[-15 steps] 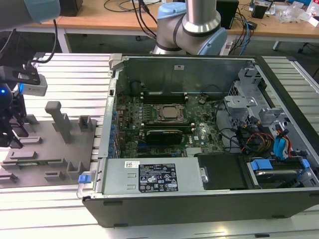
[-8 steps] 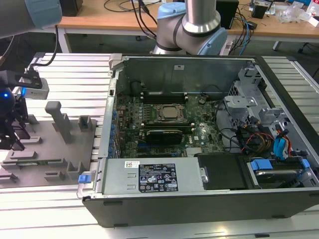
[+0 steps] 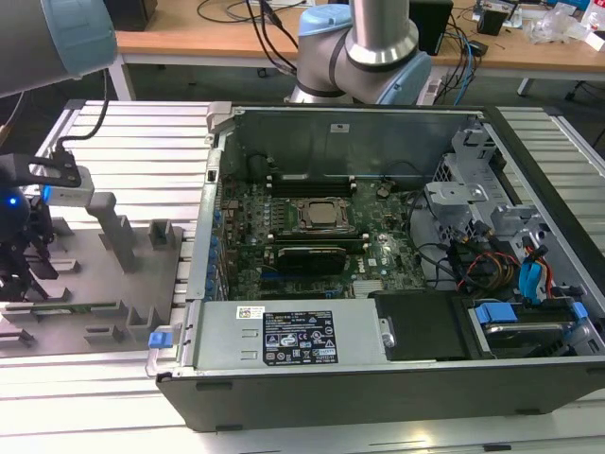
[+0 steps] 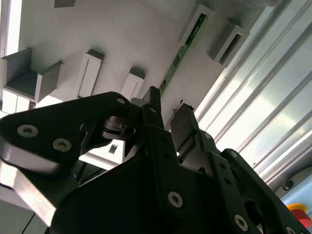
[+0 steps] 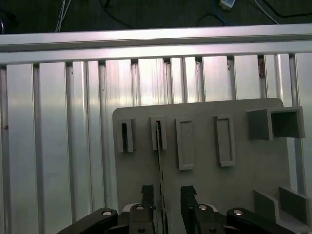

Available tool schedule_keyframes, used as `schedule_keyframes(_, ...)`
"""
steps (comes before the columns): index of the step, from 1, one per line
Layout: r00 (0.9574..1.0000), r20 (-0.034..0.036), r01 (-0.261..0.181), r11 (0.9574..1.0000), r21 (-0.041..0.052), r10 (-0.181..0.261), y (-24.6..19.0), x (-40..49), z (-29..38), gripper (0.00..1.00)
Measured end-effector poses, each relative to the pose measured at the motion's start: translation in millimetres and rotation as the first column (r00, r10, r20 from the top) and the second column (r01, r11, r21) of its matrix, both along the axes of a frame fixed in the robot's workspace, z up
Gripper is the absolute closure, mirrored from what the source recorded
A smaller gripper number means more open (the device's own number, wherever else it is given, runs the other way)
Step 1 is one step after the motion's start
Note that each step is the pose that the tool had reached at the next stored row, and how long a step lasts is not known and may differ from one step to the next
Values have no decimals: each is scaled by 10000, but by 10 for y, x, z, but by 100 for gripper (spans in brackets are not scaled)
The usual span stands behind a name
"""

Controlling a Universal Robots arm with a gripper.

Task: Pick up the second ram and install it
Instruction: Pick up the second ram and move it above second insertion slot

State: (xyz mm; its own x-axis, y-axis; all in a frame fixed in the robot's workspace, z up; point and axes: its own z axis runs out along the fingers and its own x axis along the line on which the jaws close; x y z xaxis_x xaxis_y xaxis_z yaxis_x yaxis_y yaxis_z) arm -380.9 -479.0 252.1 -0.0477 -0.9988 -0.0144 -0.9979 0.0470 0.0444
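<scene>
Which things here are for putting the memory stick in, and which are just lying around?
For the job: second ram, standing in the grey holder plate; open gripper either side of it; motherboard.
Just lying about: power supply; drive cage; desk cables.

Nothing legible anywhere. On the grey metal power-supply cover (image 3: 354, 339) along the near side of the open dark computer case (image 3: 378, 402): a black rectangular label (image 3: 298, 338) with white print too small to read, a small white sticker (image 3: 250, 313) just towards the exterior view's left of it. Another illegible white sticker (image 3: 340, 130) on the far inner wall.
</scene>
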Motion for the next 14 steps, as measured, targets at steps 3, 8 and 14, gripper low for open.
schedule_keyframes(3, 10000, 1, -92, 10000, -10, 92, -1, 21, -81, 64)
schedule_keyframes(8, 9999, 0, -143, 9999, -11, 143, -1, 23, -162, 64)
schedule_keyframes(14, 9999, -1, -148, 9999, -12, 148, -1, 23, -214, 64)
